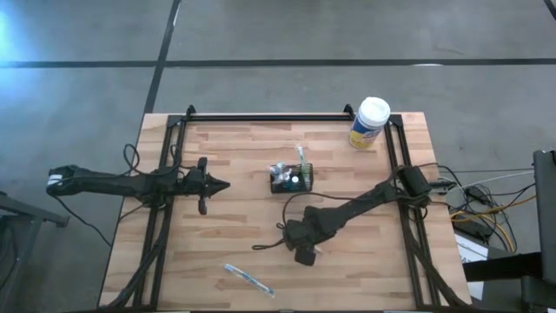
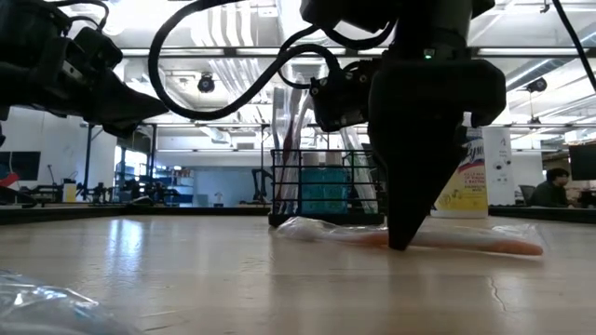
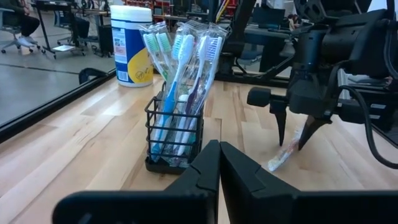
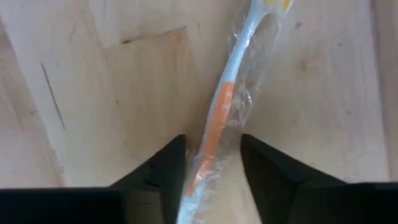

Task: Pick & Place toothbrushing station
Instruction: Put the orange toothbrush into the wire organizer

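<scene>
The toothbrushing station (image 1: 291, 178) is a black wire caddy near the table's middle, standing on its base with several wrapped toothbrushes upright in it (image 3: 174, 134). A clear-wrapped toothbrush with an orange handle (image 4: 217, 118) lies flat on the table nearer the front (image 2: 484, 244). My right gripper (image 1: 304, 254) points down over it, open, one finger on each side of the handle (image 4: 213, 155). My left gripper (image 1: 224, 184) is shut and level at the table's left, pointing toward the caddy (image 3: 219, 168). My right gripper comes at the wrapped toothbrush from above, its fingers (image 4: 168, 162) lying across the orange handle (image 4: 214, 134), which lies flat on the table. A gap shows between each finger and the handle. Whether the fingers touch the clear wrapper I cannot tell.
A white-lidded canister with a yellow label (image 1: 369, 122) stands at the far right of the table. Another wrapped toothbrush (image 1: 249, 280) lies near the front edge. Black rails (image 1: 261, 117) run along the table's far edge and sides.
</scene>
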Robot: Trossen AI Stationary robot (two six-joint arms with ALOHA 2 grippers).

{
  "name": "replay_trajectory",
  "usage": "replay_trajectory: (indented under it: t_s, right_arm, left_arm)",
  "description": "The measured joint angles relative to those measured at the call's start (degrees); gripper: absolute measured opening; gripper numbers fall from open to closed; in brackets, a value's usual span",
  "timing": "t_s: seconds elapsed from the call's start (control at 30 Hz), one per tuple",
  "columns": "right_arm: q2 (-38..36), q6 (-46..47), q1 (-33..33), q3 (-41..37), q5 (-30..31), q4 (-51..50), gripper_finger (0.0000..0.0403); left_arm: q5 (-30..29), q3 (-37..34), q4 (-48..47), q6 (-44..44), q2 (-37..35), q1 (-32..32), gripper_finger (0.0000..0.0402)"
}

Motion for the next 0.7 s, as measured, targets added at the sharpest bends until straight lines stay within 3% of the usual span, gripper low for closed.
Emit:
replay_trajectory:
  t_s: [0.27,0.47,0.6,0.7]
  right_arm:
    - [-1.4,-3.3,0.2,-0.3,2.3,0.1,0.0021]
    - [-3.4,-5.6,1.2,-0.5,8.5,-1.0,0.0020]
    - [-7.6,-8.3,2.3,-1.0,9.7,-0.6,0.0020]
    - [-11.9,-11.0,3.5,-1.3,14.8,0.4,0.0019]
  left_arm:
    - [0.0,0.0,0.2,-0.1,0.0,0.0,0.0016]
    - [0.0,0.0,0.3,0.0,0.0,0.0,0.0016]
    - [0.2,0.1,2.3,0.0,0.0,0.0,0.0016]
    - [1.6,1.0,3.6,-0.1,0.0,0.0,0.0016]
